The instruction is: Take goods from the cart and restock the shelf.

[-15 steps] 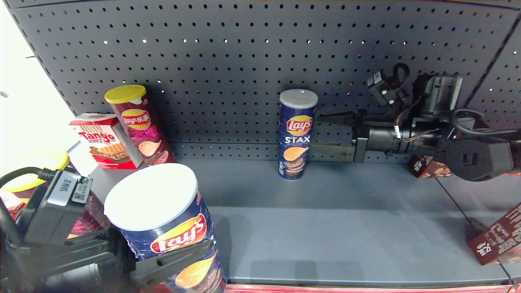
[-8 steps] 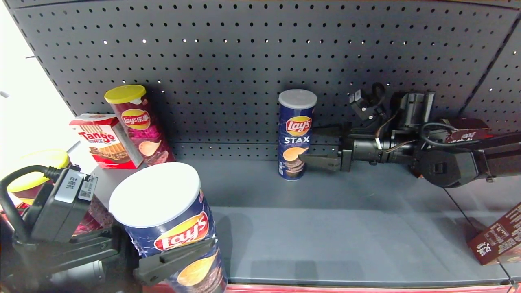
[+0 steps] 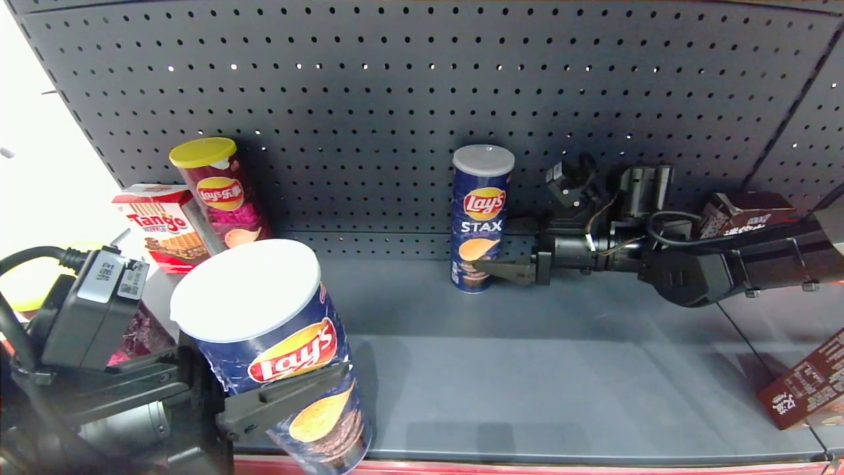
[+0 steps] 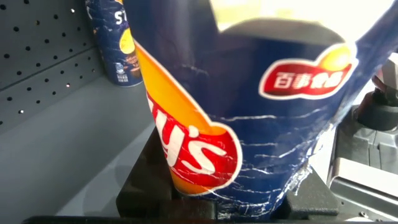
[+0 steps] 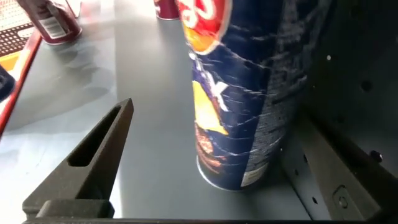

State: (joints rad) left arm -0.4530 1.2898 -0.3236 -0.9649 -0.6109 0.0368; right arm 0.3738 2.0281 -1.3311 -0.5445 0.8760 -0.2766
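Note:
A blue chips can [image 3: 277, 356] with a white lid is tilted over the shelf's front left corner, and my left gripper [image 3: 264, 389] is shut on its body. The left wrist view shows that can [image 4: 249, 112] close up between the fingers. A second blue chips can [image 3: 480, 218] stands upright at the back of the grey shelf [image 3: 560, 382], near the pegboard. My right gripper [image 3: 498, 245] is open, reaching in from the right, with one finger in front of that can's base and the other behind it. The right wrist view shows this can [image 5: 242, 93] between the spread fingers [image 5: 87, 168].
A red chips can with a yellow lid [image 3: 221, 198] and a red wafer box [image 3: 168, 227] lean at the back left. Brown boxes sit at the right [image 3: 808, 389] and behind the right arm [image 3: 745, 211]. The dark pegboard [image 3: 395, 79] closes the back. The shelf's middle is bare.
My right gripper has slid left along the back of the shelf until its open fingers straddle the standing blue can. The left gripper has lifted its can slightly.

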